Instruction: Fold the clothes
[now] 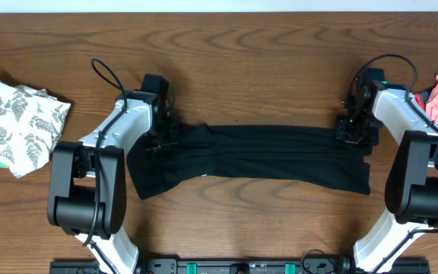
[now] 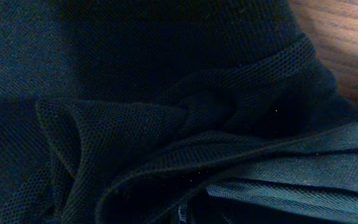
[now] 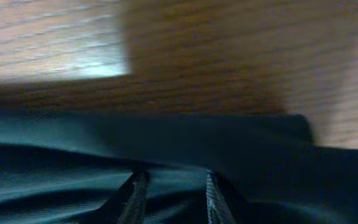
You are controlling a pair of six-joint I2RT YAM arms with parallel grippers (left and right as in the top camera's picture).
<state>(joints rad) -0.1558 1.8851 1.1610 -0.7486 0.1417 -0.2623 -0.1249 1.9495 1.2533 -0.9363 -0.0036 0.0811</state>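
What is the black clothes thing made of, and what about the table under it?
The black garment looks like a thin knit mesh, probably synthetic: the left wrist view shows tiny holes in the weave. The table looks like dark brown wood, or a wood-look top, smooth, with wavy grain lines.

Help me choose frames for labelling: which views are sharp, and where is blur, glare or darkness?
Overhead: sharp, evenly lit, though the black garment shows only faint folds. Left wrist: dim, mesh weave crisp mid-frame, softer along the bottom. Right wrist: blurred throughout, glare on the table upper left, right gripper's fingers mere dark silhouettes.
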